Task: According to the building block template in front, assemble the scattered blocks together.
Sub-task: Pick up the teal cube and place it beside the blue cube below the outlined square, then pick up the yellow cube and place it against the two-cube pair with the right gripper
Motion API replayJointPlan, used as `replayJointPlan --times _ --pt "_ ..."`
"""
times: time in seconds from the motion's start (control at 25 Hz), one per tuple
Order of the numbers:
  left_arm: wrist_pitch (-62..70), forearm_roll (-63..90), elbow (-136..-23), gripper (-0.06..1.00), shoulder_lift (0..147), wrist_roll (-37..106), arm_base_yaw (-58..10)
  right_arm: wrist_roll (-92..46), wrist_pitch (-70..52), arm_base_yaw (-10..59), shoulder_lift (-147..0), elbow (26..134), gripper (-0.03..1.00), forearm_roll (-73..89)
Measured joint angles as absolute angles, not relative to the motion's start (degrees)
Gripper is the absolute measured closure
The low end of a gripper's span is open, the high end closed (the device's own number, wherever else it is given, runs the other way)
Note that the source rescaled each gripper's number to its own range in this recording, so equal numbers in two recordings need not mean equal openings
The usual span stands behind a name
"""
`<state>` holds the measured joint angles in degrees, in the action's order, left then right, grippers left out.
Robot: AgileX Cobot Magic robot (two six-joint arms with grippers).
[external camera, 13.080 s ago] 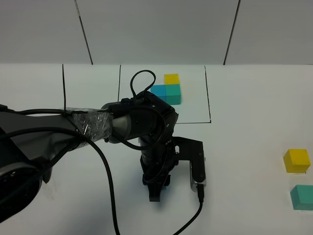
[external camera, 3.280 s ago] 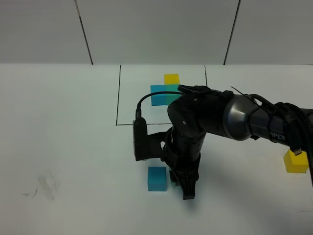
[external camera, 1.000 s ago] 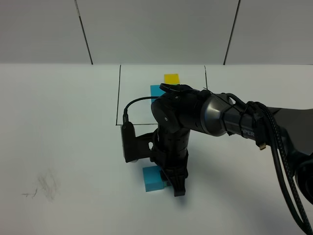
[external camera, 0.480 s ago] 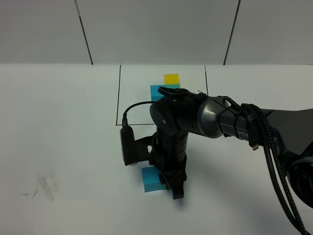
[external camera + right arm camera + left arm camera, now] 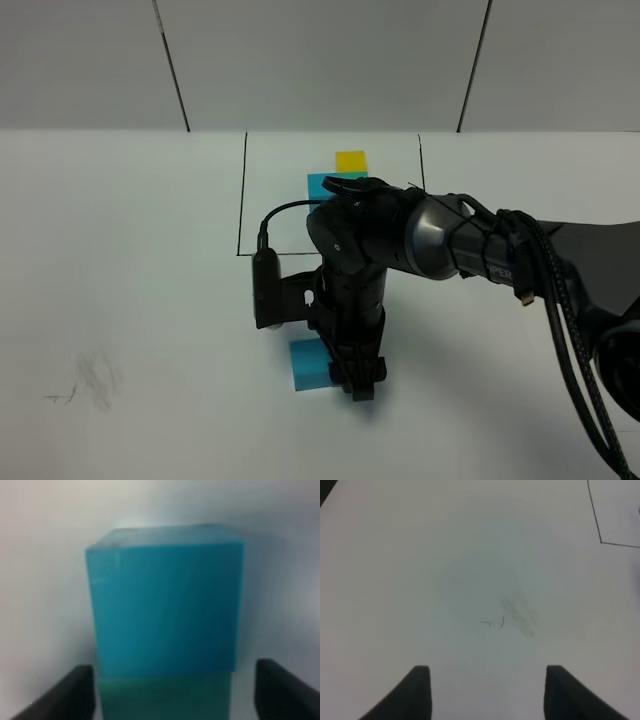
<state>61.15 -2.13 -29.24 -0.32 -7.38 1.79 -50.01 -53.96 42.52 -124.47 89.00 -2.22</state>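
Near the centre of the surface (image 5: pixel 130 300), nearer than the building block template (image 5: pixel 351 160): the sky-blue cube (image 5: pixel 310 365) sits with the teal-green cube (image 5: pixel 165 696) against it, apparently touching on its right side. The right end effector (image 5: pixel 360 388) straddles the teal-green cube with fingers spread, not pinching. The left end effector (image 5: pixel 487 692) is spread and empty over bare surface at left. Judged step: release of the second block. The yellow loose cube is not in view. Next move: lift straight up without nudging the pair, then fetch yellow for the far side of teal-green.
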Motion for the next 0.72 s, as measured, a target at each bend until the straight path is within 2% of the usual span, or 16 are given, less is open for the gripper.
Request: replayJointPlan --times 0.08,0.12,0.2,0.36,0.56,0.72 --pt "61.15 -2.13 -29.24 0.8 -0.32 -7.38 1.79 -48.3 -55.18 42.03 -122.04 89.0 0.12 -3.25" --pt "61.15 -2.13 -29.24 0.8 -0.32 -7.38 1.79 -47.19 -56.19 41.79 -120.94 89.0 0.05 -3.41" --pt "61.15 -2.13 -29.24 0.8 -0.32 -7.38 1.79 -44.13 -58.8 40.55 -118.41 89.0 0.0 -3.62" --pt "61.15 -2.13 -29.24 0.8 -0.32 -7.38 1.79 -28.68 -60.89 34.75 -113.72 87.42 -0.02 -3.99" --pt "61.15 -2.13 -29.24 0.8 -0.32 -7.38 1.79 -2.95 -54.81 25.21 -105.13 78.95 0.08 -9.3" --pt "61.15 -2.13 -29.24 0.8 -0.32 -7.38 1.79 6.56 -50.94 17.99 -97.95 70.55 0.1 -12.51"
